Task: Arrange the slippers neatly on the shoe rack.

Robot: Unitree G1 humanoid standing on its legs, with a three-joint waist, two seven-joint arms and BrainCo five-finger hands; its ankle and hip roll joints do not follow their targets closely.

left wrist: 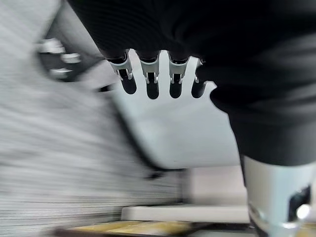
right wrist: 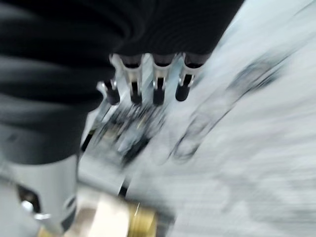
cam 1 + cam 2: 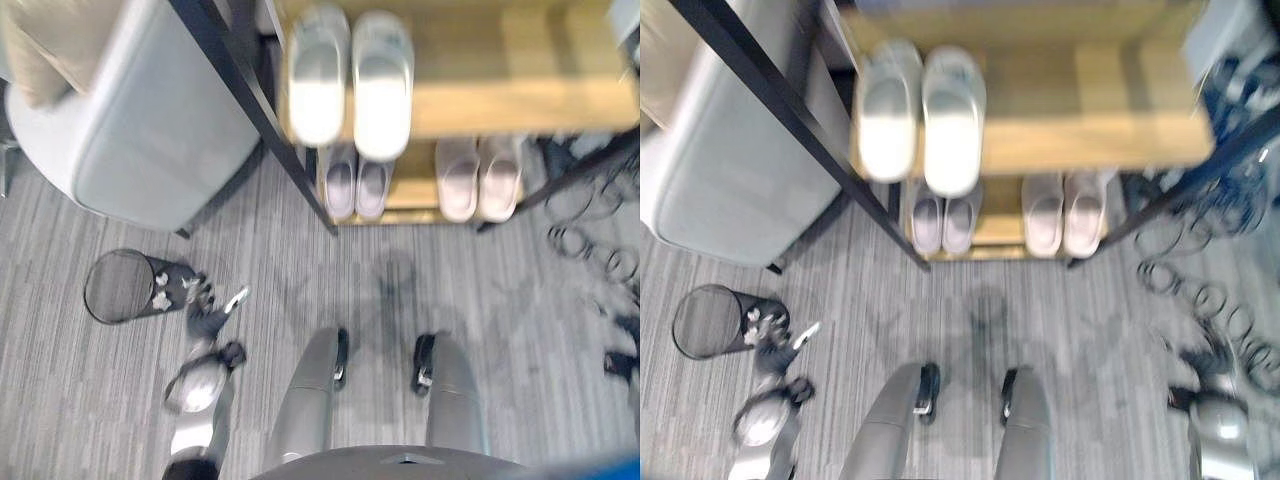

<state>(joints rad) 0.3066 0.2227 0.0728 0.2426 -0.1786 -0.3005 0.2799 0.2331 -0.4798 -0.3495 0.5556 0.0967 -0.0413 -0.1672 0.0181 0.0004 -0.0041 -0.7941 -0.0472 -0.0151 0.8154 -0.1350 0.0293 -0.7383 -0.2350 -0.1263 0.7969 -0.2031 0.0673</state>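
Note:
The wooden shoe rack [image 3: 500, 90] with a black frame stands straight ahead. A pair of white slippers [image 3: 350, 80] lies side by side on the left of its top shelf. On the lower shelf sit a lavender pair [image 3: 357, 185] and, to their right, a pink pair [image 3: 478, 178]. My left hand [image 3: 205, 318] hangs low at the left over the carpet, beside a bin, fingers [image 1: 153, 81] relaxed and holding nothing. My right hand [image 2: 148, 34] hangs over the floor, its fingers [image 2: 158, 84] loose and empty too.
A large grey upholstered seat [image 3: 150, 120] stands left of the rack, close to its black post. A black mesh wastebasket [image 3: 125, 287] with crumpled paper sits on the striped grey carpet by my left hand. Open carpet [image 3: 420, 280] lies before the rack.

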